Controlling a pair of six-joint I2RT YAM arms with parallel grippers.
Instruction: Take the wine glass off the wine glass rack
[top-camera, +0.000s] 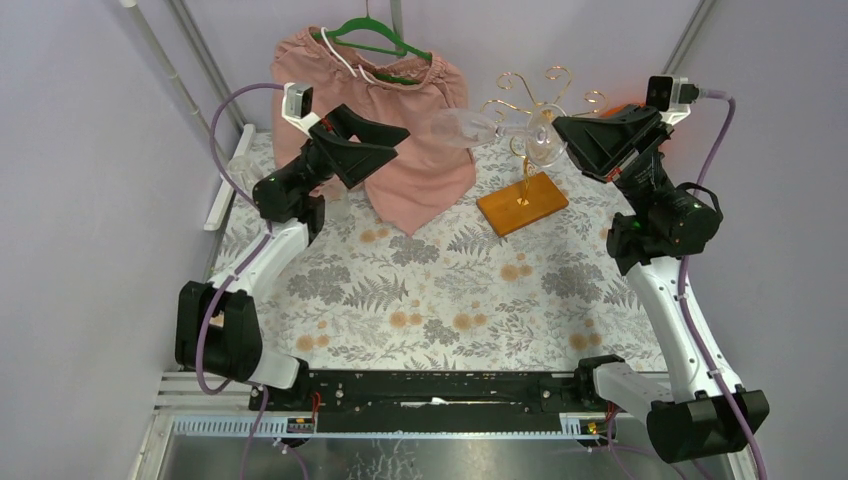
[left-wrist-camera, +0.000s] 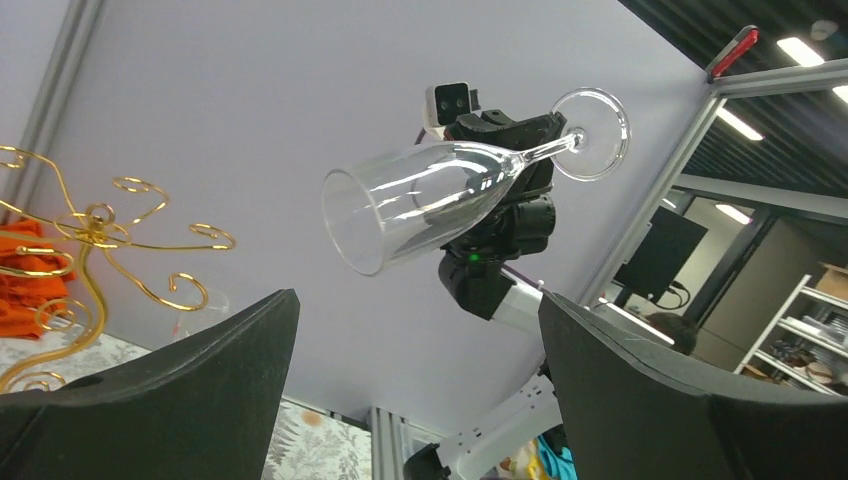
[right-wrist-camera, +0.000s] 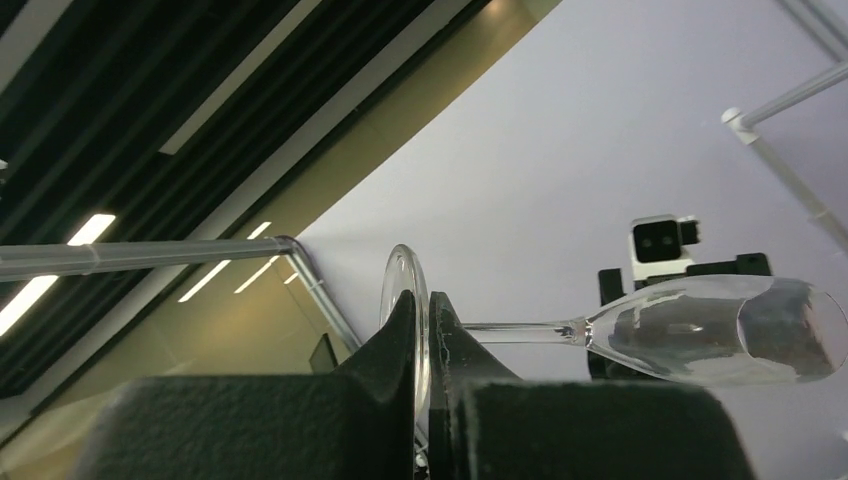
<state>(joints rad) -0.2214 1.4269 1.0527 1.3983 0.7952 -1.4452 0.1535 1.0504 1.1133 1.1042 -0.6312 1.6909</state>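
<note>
Above the far half of the bench (top-camera: 400, 290), the wine glass (top-camera: 465, 128) lies on its side in the air, its open rim pointing toward the left arm and its stem running toward the right arm. The right tool (top-camera: 562, 128) has its 2 fingers pressed together on the round foot of the glass, and the right wrist view shows the thin disc pinched edge-on between them (right-wrist-camera: 422, 320), with the stem and bowl (right-wrist-camera: 700, 330) reaching out to the right. The left tool (top-camera: 398, 142) stands with its fingers spread wide and nothing between them. From its own camera (left-wrist-camera: 418, 300) the glass (left-wrist-camera: 420, 200) hangs beyond the fingertips, apart from them. The wine glass rack (top-camera: 520, 205) stands on its orange-brown wooden base on the bench, its gold curled arms rising behind the glass. In the left wrist view the rack (left-wrist-camera: 95, 235) sits off to the left with a clear gap to the glass. A pink garment (top-camera: 400, 130) hangs on a green hanger (top-camera: 375, 40) behind the left tool.
</note>
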